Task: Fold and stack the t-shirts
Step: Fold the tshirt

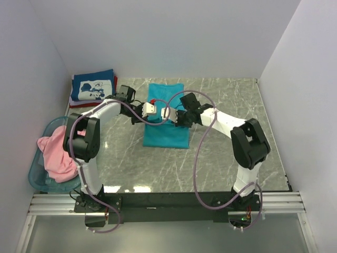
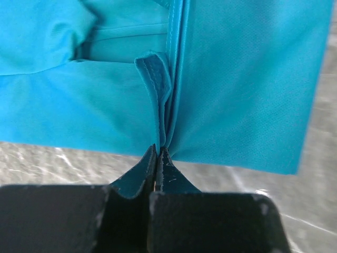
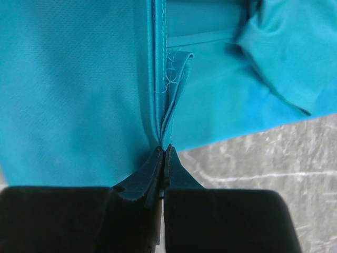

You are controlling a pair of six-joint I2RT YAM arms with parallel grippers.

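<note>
A plain teal t-shirt (image 1: 166, 134) lies as a long folded strip in the middle of the table. My left gripper (image 1: 157, 110) and right gripper (image 1: 164, 113) are apart, at its opposite side edges. The left wrist view has the left gripper (image 2: 159, 151) shut on a bunched fold at the edge of the teal t-shirt (image 2: 242, 84). Seen from the right wrist, the right gripper (image 3: 164, 148) is likewise shut on a gathered seam of the teal t-shirt (image 3: 73, 89). A folded navy t-shirt (image 1: 93, 88) with white print rests on a red one (image 1: 79, 104) at the back left. A pink t-shirt (image 1: 58, 158) hangs in the basket.
The translucent light-blue basket (image 1: 36, 178) stands at the left edge beside the left arm's base. White walls close in the marble table (image 1: 231, 100) on the left, back and right. Cables loop over both arms.
</note>
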